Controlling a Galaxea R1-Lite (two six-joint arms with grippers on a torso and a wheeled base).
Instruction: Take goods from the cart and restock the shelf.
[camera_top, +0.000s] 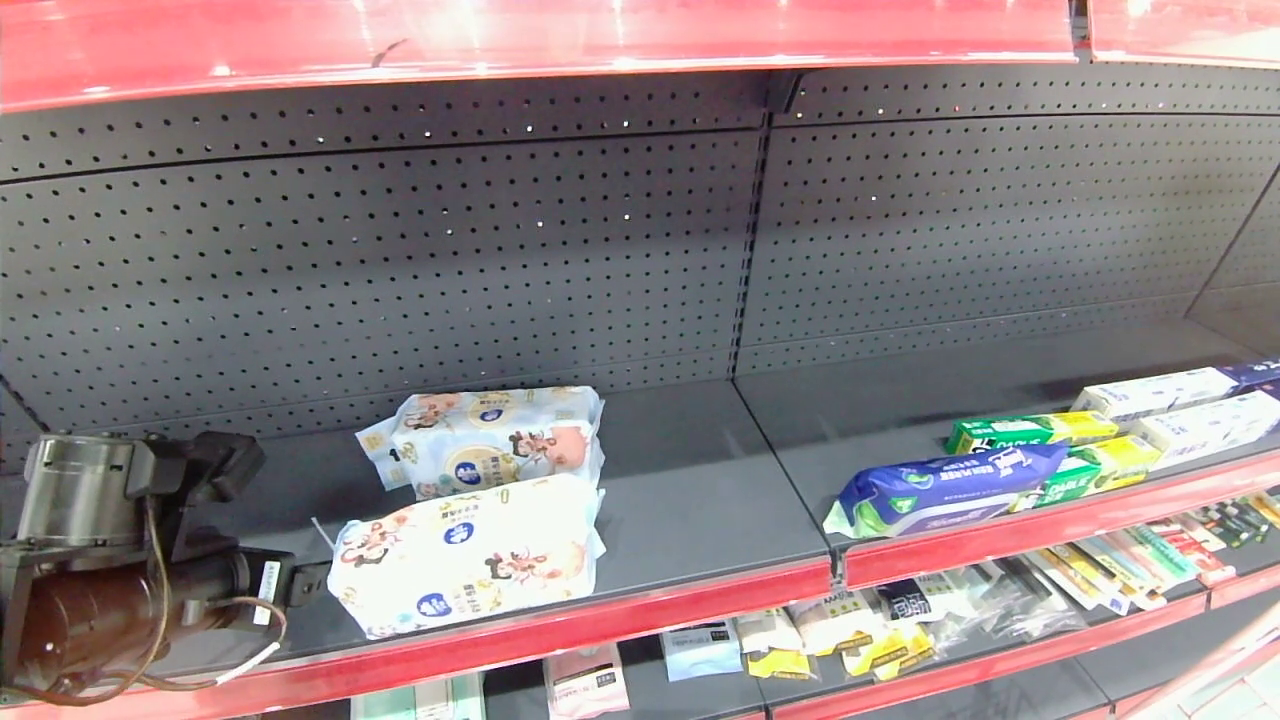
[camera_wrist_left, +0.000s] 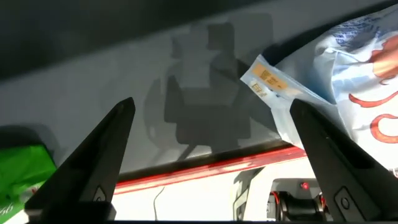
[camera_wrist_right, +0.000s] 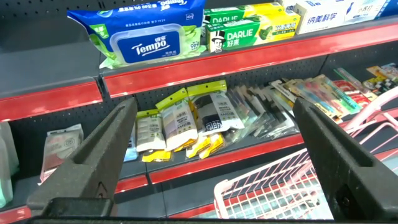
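The left pincer (camera_top: 305, 583) sits at the front edge of the shelf (camera_top: 700, 500), its tips just beside the near end of the front white pack (camera_top: 470, 560). A second white pack (camera_top: 490, 435) lies behind that one, farther from the pincer and toward the back wall. The head view does not let the finger spacing be read. In the left wrist view, the left pincer (camera_wrist_left: 211, 165) is spread wide with nothing between its fingers. Bare shelf (camera_wrist_left: 124, 87) lies beyond the fingers and a corner of the front white pack (camera_wrist_left: 336, 68) is beside one of them; whether that finger touches the pack is hard to tell. A green item (camera_wrist_left: 18, 174), perhaps another pack, lies on the shelf at its front edge by the other finger. In the right wrist view, the right pincer (camera_wrist_right: 211, 162) is likewise spread and holds nothing, above the pink wire cart (camera_wrist_right: 267, 186). Small packets (camera_wrist_right: 186, 118) lie on a lower shelf ahead of it, and higher up a blue pack (camera_wrist_right: 143, 37) lies beside green boxes (camera_wrist_right: 242, 28).
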